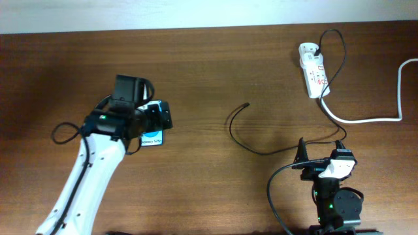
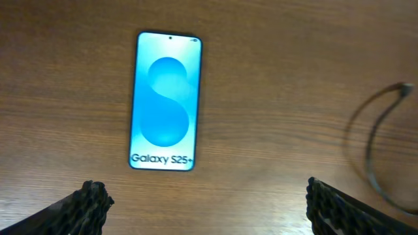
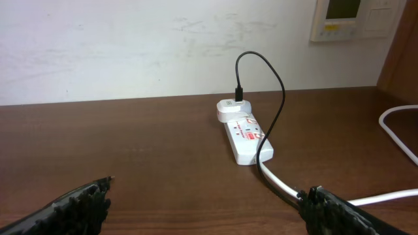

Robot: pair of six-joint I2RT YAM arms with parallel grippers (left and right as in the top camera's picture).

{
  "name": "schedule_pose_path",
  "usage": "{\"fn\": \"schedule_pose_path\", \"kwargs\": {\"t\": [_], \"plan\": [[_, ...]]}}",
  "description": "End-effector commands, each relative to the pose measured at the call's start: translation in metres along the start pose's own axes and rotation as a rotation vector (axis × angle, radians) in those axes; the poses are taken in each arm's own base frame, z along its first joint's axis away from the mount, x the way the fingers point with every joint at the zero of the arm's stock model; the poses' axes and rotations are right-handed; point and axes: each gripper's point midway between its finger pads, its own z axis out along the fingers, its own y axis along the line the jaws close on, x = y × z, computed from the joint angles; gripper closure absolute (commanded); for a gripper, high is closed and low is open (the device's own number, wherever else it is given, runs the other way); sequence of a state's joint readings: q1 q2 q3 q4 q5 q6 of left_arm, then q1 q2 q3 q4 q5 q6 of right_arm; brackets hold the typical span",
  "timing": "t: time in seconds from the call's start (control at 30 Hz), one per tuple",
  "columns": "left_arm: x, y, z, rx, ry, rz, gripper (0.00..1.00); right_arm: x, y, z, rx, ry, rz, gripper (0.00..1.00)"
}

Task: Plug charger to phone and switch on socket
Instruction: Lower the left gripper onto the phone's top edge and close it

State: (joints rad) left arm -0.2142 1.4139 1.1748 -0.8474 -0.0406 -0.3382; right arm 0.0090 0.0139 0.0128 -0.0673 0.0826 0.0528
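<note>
Lying flat and screen-up on the table (image 2: pixel 274 39), the phone (image 2: pixel 166 101) is resting just ahead of the left claw (image 2: pixel 204 190). Its long axis is running straight away from that claw, with its lettered end pointing back toward it. The left claw is hanging above with jaws spread wide, gripping nothing. The charger cable (image 2: pixel 369 153) is curling loose off to that claw's right. Its tip (image 1: pixel 247 104) is lying free between the two arms, well apart from the phone. The right claw (image 3: pixel 206 196) is also standing wide open and empty, facing the power strip (image 3: pixel 245 140) where the cable is plugged in. By my reading, the right arm is sitting nearer the cable's slack and the strip, and the left nearer the phone.
</note>
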Motion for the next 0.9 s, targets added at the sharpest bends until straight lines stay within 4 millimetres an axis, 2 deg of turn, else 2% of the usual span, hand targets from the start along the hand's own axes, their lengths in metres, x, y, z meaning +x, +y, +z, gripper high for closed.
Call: {"fn": "schedule_pose_path", "kwargs": {"t": [0.0, 0.1, 0.27, 0.43, 0.57, 0.87], "plan": [[0.002, 0.008, 0.022, -0.113, 0.023, 0.028, 0.01, 0.003, -0.002, 0.0, 0.012, 0.003, 0.008, 0.02], [0.013, 0.008, 0.057, -0.141, 0.102, 0.04, 0.01, 0.003, -0.003, 0.0, 0.012, 0.003, 0.008, 0.02], [0.012, 0.007, 0.087, -0.153, 0.12, 0.096, 0.01, 0.003, -0.002, 0.0, 0.012, 0.003, 0.008, 0.02], [0.004, 0.005, 0.104, -0.148, 0.098, 0.173, 0.01, 0.003, -0.003, 0.0, 0.012, 0.003, 0.008, 0.02], [-0.001, 0.021, 0.111, -0.248, 0.075, 0.185, 0.01, 0.003, -0.003, 0.0, 0.012, 0.003, 0.008, 0.02], [0.018, 0.035, 0.144, -0.323, 0.153, 0.207, 0.01, 0.003, -0.002, 0.0, 0.012, 0.003, 0.008, 0.02]]}}
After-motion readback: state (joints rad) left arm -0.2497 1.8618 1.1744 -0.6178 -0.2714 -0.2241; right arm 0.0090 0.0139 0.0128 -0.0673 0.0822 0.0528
